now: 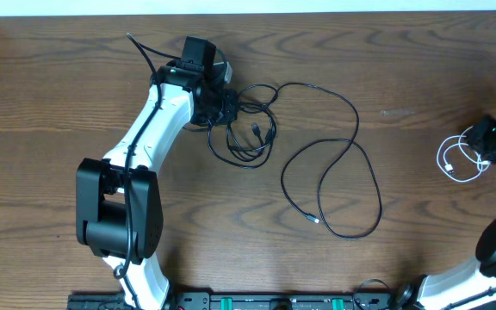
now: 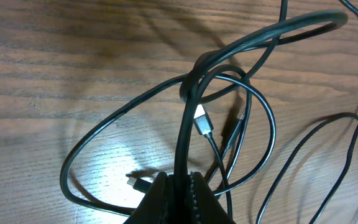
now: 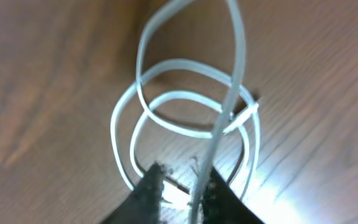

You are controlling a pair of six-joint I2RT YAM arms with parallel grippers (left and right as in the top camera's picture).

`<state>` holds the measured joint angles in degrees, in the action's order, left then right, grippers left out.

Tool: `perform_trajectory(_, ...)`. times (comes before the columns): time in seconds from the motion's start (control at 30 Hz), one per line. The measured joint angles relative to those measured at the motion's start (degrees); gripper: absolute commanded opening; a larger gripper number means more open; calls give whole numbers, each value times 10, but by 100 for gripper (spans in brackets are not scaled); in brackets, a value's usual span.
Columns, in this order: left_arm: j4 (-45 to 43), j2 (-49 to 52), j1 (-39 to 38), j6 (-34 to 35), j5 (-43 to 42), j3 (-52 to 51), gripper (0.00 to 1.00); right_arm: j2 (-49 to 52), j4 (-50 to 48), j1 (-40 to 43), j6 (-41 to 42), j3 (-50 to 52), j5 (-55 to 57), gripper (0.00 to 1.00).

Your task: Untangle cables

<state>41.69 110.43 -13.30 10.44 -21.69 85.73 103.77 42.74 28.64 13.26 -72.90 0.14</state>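
Two thin black cables lie mid-table. One is a tangled bundle (image 1: 252,129); the other runs out from it in a wide loop (image 1: 351,172) to the right. My left gripper (image 1: 224,116) is at the bundle's left edge, shut on a black strand (image 2: 185,124) that rises between its fingers (image 2: 180,186). A silver plug (image 2: 202,122) sits where the loops cross. The white cable (image 1: 456,159) lies coiled at the far right. My right gripper (image 1: 487,146) is over it with its fingers (image 3: 184,177) slightly apart. A white strand (image 3: 229,93) passes between them against the right finger.
The wooden table (image 1: 76,77) has its far edge along the top of the overhead view. The left arm's white links (image 1: 145,138) reach from the front edge to the bundle. A small black plug (image 2: 138,183) lies left of the left fingers.
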Motion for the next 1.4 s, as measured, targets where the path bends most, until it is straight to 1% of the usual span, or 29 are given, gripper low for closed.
perform_trajectory(0.07, 0, 0, 0, 0, 0, 0, 8, 12, 10, 0, 1, 0, -2, 22)
perform_trajectory(0.2, 0, 0, 0, 0, 0, 0, 8, 28, 14, 0, 16, 3, -5, 27)
perform_trajectory(0.27, 0, 0, 0, 0, 0, 0, 8, 31, 15, 0, 27, 7, -7, 35)
perform_trajectory(0.33, 0, 0, 0, 0, 0, 0, 8, 37, 15, 0, 34, 9, -10, 46)
perform_trajectory(0.4, 0, 0, 0, 0, 0, 0, 8, 43, 16, 0, 40, 12, -20, 49)
perform_trajectory(0.67, -1, 0, 0, 0, 0, 0, 8, 57, -1, -13, 44, 40, -45, 55)
perform_trajectory(0.77, -1, 0, 0, 0, 0, 0, 8, 56, -19, -22, 44, 54, -45, 55)
perform_trajectory(0.8, -2, 0, 0, 0, 0, 0, 8, 54, -26, -23, 44, 57, -46, 54)
perform_trajectory(0.83, -2, 0, 0, 0, 0, 0, 8, 53, -34, -26, 44, 60, -45, 50)
perform_trajectory(0.93, -2, 0, 0, 0, 0, 0, 8, 45, -69, -30, 43, 78, -43, 29)
perform_trajectory(1.0, -2, 0, 0, 0, 0, 0, 8, 37, -107, -34, 47, 97, -42, 17)
perform_trajectory(1.1, -2, 0, 0, 0, 0, 0, 8, 31, -157, -34, 47, 119, -42, 11)
perform_trajectory(1.2, -2, 0, 0, 0, 0, 0, 8, 27, -224, -34, 47, 142, -40, 2)
perform_trajectory(1.4, -2, 0, 0, 0, 0, 0, 8, 27, -374, -34, 48, 191, -33, 1)
